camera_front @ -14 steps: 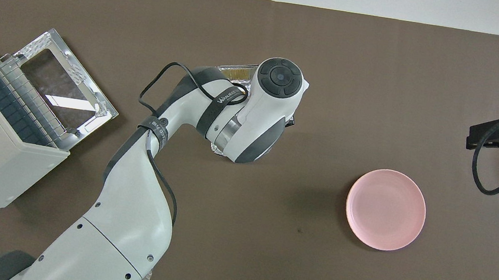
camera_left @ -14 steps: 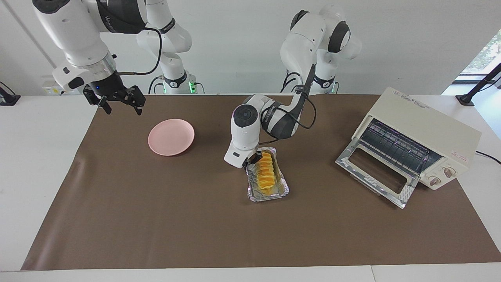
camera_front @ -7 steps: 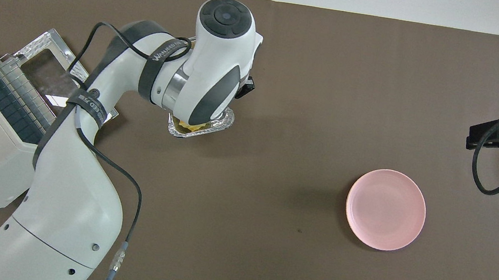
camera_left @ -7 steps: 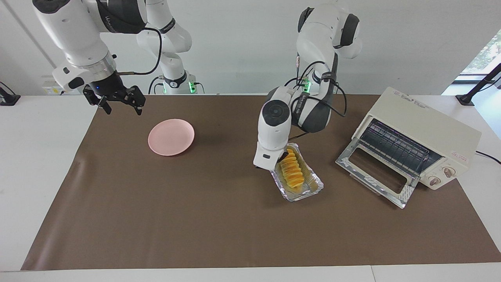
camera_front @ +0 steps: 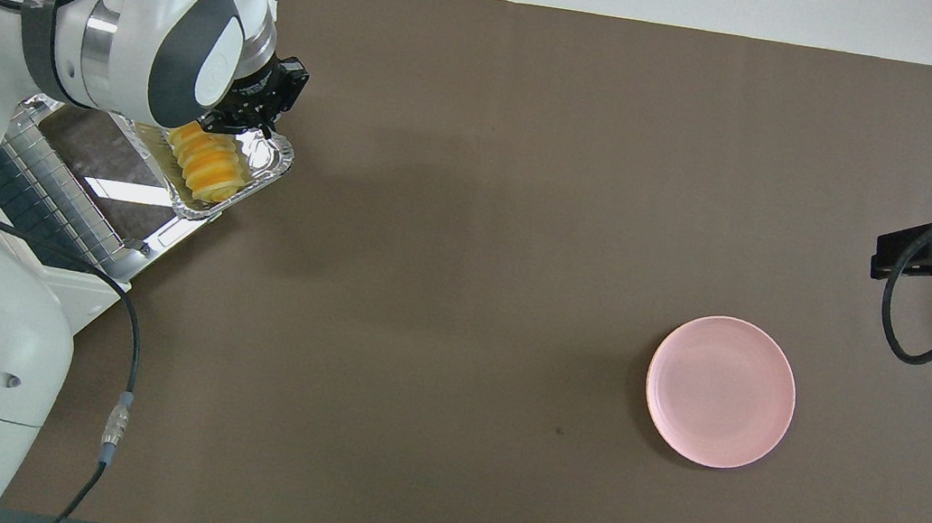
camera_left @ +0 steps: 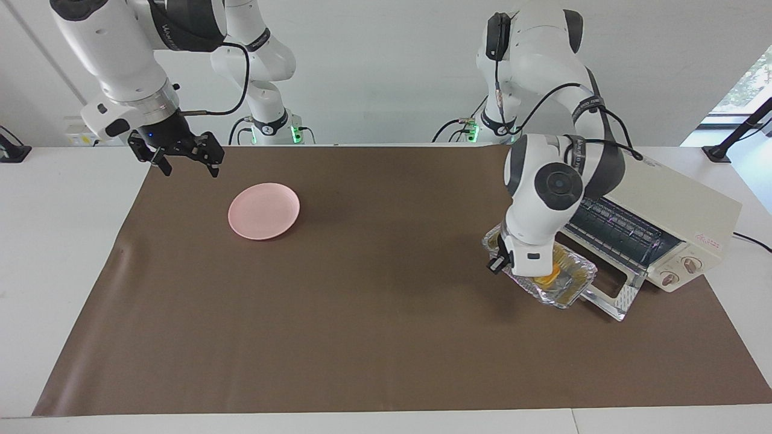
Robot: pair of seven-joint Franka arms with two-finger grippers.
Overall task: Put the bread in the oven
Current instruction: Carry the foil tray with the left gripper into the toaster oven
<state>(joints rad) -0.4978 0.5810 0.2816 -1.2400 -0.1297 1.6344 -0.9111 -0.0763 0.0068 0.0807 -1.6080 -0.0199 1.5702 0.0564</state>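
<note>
Left gripper: fingers closed on the rim of the foil tray, gripping the tray's end toward the right arm's side; the fingertips themselves are largely masked by the wrist in the facing view and show only as a dark block in the overhead view. Directly below the gripper: foil tray, carried in the air, tilted, partly over the oven's lowered glass door. In the tray: bread, yellow-orange and ridged, lying lengthwise; in the facing view only a small orange patch shows below the wrist, the rest covered by the arm. Just past the tray, on the side away from the right arm: oven, cream-white, door dropped open, wire rack visible inside; two knobs on the front panel; its body in the overhead view is mostly hidden beneath the left arm, and the near part of the cavity cannot be made out. Under everything: brown mat on a white table. Well away from the left gripper, toward the right arm's end: pink plate, flat on the mat. Farthest from the left gripper: right gripper, waiting in the air over the mat's edge by the plate, fingers spread wide and holding nothing; cut off at the frame edge in the overhead view.
</note>
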